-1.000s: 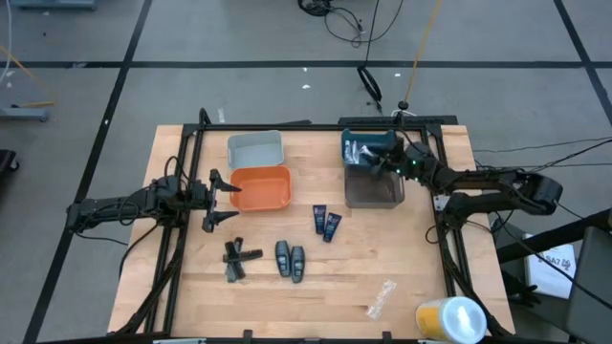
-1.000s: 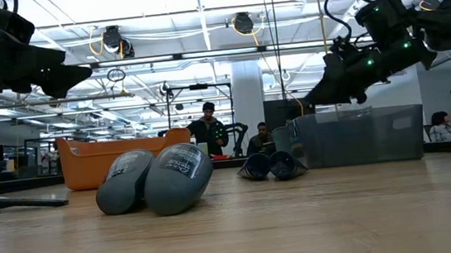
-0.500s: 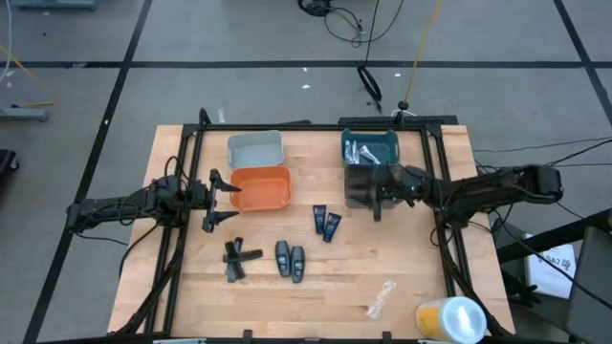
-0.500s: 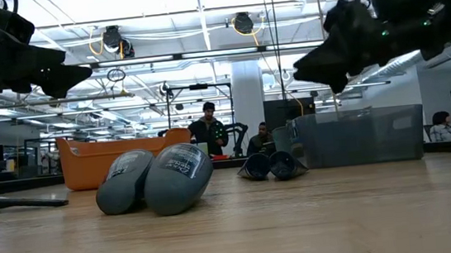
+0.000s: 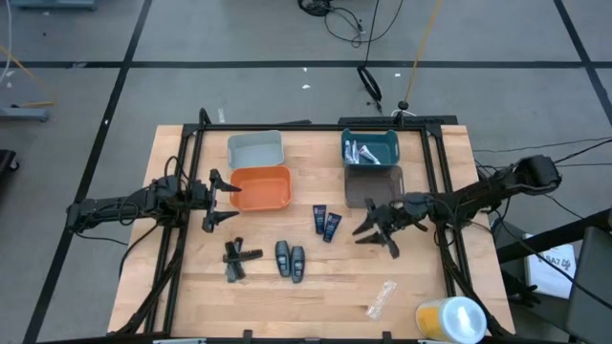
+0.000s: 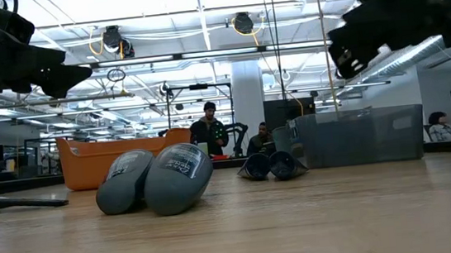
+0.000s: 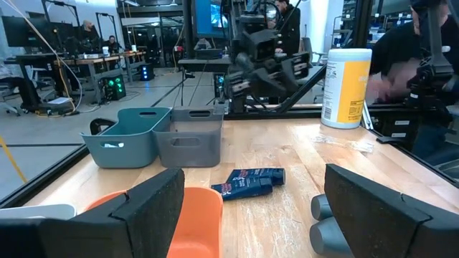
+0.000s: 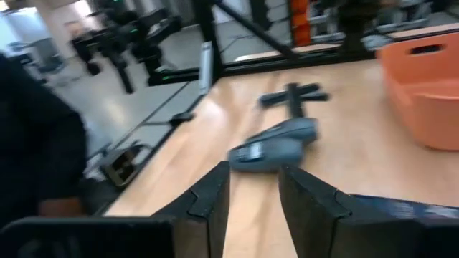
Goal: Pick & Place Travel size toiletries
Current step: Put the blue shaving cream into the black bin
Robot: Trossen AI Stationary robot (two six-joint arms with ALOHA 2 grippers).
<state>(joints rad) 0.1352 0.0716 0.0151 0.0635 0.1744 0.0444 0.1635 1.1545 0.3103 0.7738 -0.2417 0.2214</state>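
Toiletries lie loose on the pale wood-plank table (image 5: 172, 287). Two dark blue tubes (image 5: 325, 223), flat-crimped at one end, lie side by side at mid-table, touching or nearly so. Nearer the front edge, two dark grey ovals (image 5: 290, 260), smooth and rounded, lie pressed together. Just left of those, thin black sticks (image 5: 237, 260) lie crossed. Silvery-white tubes (image 5: 361, 151) lie inside the teal bin (image 5: 371, 139) at the back right.

In front of the teal bin, touching it, stands a grey translucent bin (image 5: 375, 186). At back left, a light grey bin (image 5: 254, 149) and a glossy orange bin (image 5: 262, 188) stand one before the other.

Right gripper (image 5: 375, 229): above the table just in front of the grey bin and right of the blue tubes. Fingers a narrow gap apart, nothing between them. Its wrist view is smeared; the grey ovals and black sticks show beyond the fingertips.

Left gripper (image 5: 222, 198): at the orange bin's left wall, fingers spread wide, empty.

Front right: a clear crinkled wrapper (image 5: 382, 297), and a yellow-and-white cylinder (image 5: 449, 316) at the corner.
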